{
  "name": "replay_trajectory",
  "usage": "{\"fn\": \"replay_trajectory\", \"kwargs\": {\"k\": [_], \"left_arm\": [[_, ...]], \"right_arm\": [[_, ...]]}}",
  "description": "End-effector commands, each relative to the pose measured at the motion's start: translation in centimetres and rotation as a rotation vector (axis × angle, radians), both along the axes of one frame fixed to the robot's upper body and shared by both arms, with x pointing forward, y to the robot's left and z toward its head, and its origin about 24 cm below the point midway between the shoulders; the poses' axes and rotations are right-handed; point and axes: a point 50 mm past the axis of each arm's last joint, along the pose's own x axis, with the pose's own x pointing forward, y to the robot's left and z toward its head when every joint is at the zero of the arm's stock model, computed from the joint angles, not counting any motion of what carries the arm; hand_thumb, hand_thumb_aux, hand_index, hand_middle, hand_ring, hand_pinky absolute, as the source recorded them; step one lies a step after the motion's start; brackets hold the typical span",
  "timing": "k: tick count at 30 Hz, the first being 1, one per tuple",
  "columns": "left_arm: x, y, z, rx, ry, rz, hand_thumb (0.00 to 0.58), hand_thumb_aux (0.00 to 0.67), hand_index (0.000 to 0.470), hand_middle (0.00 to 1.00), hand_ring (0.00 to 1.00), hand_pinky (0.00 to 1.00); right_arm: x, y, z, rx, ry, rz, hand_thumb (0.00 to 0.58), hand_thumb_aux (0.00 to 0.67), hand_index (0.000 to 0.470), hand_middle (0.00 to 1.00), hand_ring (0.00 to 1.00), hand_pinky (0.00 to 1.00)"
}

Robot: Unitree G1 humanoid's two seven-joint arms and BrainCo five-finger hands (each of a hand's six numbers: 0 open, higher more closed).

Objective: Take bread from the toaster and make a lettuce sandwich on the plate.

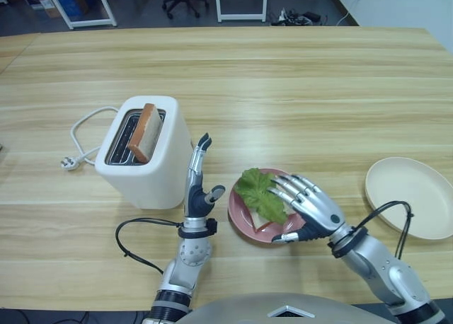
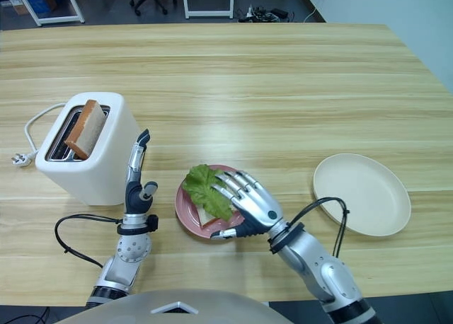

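A white toaster stands at the left with one slice of bread sticking up from its slot. My left hand is upright just right of the toaster, fingers straight and holding nothing. A red plate lies near the front edge with a slice of bread on it, and a green lettuce leaf lies over that slice. My right hand hovers over the plate's right side, fingers spread and extended toward the lettuce, not gripping it.
A cream plate sits on the right side of the wooden table. The toaster's white cord and plug trail to the left. Black cables loop by both wrists. A chair and table legs stand beyond the far edge.
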Motion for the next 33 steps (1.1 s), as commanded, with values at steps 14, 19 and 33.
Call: {"fn": "replay_trajectory", "kwargs": {"k": [14,19,33], "left_arm": [[1.6,10.8,10.7,0.858,0.002,0.56,0.0,0.0,0.0,0.0,0.0,0.0],[2.1,13.1,7.2,0.886,0.313,0.598,0.0,0.0,0.0,0.0,0.0,0.0],[2.0,12.6,4.8,0.778,0.435,0.525,0.58,0.67,0.47,0.0,0.0,0.0]], "right_arm": [[1.6,-3.8,0.6,0.542,0.049,-0.355,0.0,0.0,0.0,0.0,0.0,0.0],[1.8,-5.3,1.3,0.619,0.025,-0.405,0.0,0.0,0.0,0.0,0.0,0.0],[1.8,-5.2,0.9,0.612,0.03,-0.409,0.0,0.0,0.0,0.0,0.0,0.0]]}}
